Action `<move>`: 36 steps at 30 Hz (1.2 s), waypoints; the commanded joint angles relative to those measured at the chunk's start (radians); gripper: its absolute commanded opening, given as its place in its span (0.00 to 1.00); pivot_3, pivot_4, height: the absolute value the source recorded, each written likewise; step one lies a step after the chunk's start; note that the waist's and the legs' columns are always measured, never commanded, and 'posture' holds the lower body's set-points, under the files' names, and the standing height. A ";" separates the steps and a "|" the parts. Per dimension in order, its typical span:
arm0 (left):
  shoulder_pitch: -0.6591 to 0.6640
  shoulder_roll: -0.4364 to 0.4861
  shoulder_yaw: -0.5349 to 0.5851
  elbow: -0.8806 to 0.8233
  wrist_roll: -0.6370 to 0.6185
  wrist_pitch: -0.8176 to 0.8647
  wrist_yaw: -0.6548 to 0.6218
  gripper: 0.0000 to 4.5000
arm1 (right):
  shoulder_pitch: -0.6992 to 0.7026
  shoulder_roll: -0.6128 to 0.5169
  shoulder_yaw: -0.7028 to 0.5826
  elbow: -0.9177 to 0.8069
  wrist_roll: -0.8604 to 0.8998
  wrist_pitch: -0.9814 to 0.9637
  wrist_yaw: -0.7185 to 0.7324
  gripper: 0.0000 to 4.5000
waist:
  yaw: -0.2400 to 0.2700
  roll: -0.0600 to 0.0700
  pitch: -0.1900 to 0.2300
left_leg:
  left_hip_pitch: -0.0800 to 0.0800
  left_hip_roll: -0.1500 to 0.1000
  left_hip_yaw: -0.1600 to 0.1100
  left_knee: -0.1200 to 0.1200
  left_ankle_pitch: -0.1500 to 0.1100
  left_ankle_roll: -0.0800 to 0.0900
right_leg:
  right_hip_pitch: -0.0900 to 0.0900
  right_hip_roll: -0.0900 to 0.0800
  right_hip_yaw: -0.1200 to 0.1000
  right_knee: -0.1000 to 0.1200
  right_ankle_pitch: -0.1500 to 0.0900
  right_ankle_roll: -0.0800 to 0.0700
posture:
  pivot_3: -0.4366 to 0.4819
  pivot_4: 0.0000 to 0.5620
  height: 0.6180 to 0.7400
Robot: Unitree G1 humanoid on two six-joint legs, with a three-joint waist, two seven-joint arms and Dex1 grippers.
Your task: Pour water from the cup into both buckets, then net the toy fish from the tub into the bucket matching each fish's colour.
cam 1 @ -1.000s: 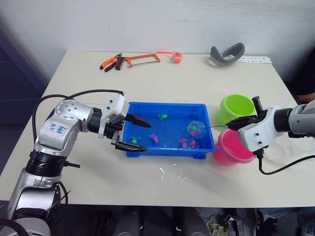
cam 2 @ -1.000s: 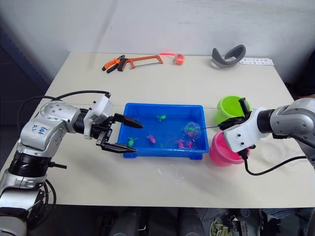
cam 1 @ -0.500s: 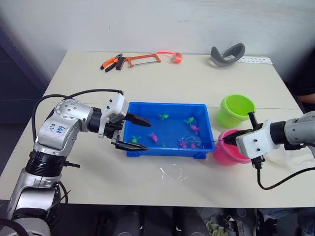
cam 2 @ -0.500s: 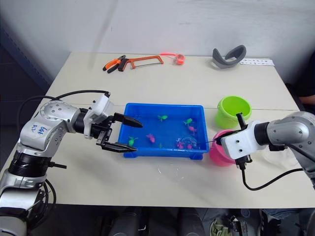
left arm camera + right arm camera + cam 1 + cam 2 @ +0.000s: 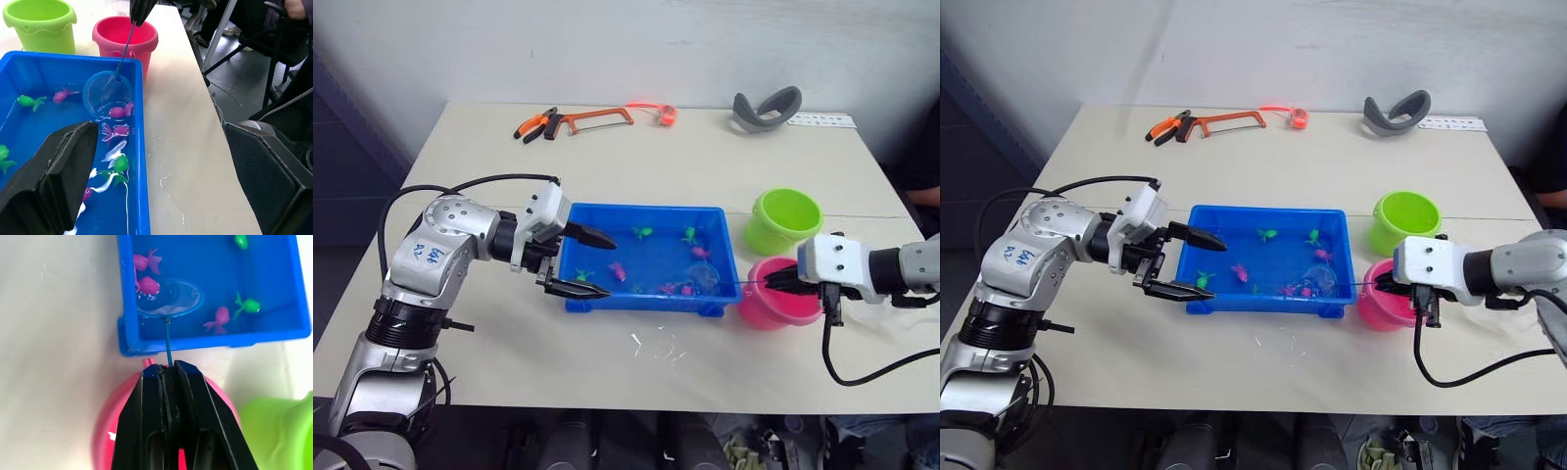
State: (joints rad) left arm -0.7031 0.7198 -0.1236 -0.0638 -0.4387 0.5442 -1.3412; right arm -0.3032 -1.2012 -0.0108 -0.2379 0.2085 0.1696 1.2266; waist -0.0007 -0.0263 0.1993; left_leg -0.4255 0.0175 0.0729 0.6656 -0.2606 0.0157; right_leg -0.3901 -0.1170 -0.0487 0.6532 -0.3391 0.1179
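The blue tub (image 5: pixel 641 209) sits mid-table with water and several pink and green toy fish in it. My right gripper (image 5: pixel 781 279) hovers over the pink bucket (image 5: pixel 771 305), shut on the net's thin handle (image 5: pixel 167 340). The net's hoop (image 5: pixel 107 88) lies low in the tub's right end, by its front wall, with a pink fish (image 5: pixel 117 111) just outside its rim. The green bucket (image 5: pixel 786 217) stands behind the pink one. My left gripper (image 5: pixel 595 262) is open at the tub's left wall, one finger over the water and one at the front corner. The clear cup lies on the table at the right, partly behind my right arm.
An orange hacksaw (image 5: pixel 592 119), pliers (image 5: pixel 533 125), a grey curved band (image 5: pixel 766 106) and a white strip (image 5: pixel 819 119) lie along the table's back. Water drops (image 5: pixel 656 343) spot the table in front of the tub. Chair legs (image 5: pixel 230 44) stand beyond the table's front edge.
The net, down in the water at the tub's right end a second ago, is still there. My right gripper sank and turned above the pink bucket. The left arm hardly moved.
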 commanded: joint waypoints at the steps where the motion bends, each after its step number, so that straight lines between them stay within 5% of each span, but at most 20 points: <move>1: -0.021 0.004 0.001 0.031 0.013 -0.046 -0.018 0.99 | 0.067 0.000 -0.123 -0.103 0.189 0.304 -0.014 0.00 | 0.000 0.000 0.000 | 0.000 0.000 0.000 0.000 0.000 0.000 | 0.000 0.000 0.000 0.000 0.000 0.000 | 0.48 0.27 1.00; 12: -0.038 -0.015 0.005 0.062 -0.002 -0.048 -0.016 0.99 | 0.099 0.075 -0.256 -0.170 0.363 0.561 -0.114 0.00 | 0.001 0.000 0.000 | 0.000 0.000 0.000 0.000 0.000 0.000 | 0.000 0.000 0.000 0.000 0.000 0.000 | 0.48 0.27 1.00; 27: -0.173 -0.192 -0.072 0.238 0.003 -0.057 -0.059 0.99 | 0.502 0.278 -0.975 -0.563 0.572 0.890 -0.316 0.00 | 0.029 0.002 -0.001 | 0.004 -0.001 -0.007 -0.001 -0.001 0.002 | 0.011 0.002 -0.005 -0.007 0.000 0.000 | 0.48 0.27 1.00; 32: -0.217 -0.190 -0.092 0.365 0.061 -0.157 -0.124 0.99 | 0.520 0.273 -0.980 -0.607 0.621 0.907 -0.384 0.00 | 0.011 0.003 -0.002 | 0.006 -0.001 -0.005 -0.001 -0.004 0.006 | 0.013 0.001 -0.003 -0.008 0.001 0.002 | 0.48 0.27 1.00; 36: -0.235 -0.168 -0.096 0.447 0.130 -0.257 -0.146 0.99 | 0.429 0.227 -0.828 -0.587 0.630 0.880 -0.447 0.00 | 0.004 0.003 -0.002 | 0.007 -0.001 -0.006 -0.001 -0.004 0.007 | 0.013 0.001 -0.003 -0.008 0.001 0.002 | 0.48 0.27 1.00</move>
State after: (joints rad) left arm -0.9110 0.5334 -0.2210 0.3715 -0.3304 0.3330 -1.4698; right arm 0.1475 -0.9537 -0.8666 -0.8208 0.8243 1.0677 0.8073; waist 0.0034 -0.0231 0.1974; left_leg -0.4190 0.0164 0.0669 0.6642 -0.2644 0.0223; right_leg -0.3775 -0.1161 -0.0520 0.6451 -0.3378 0.1201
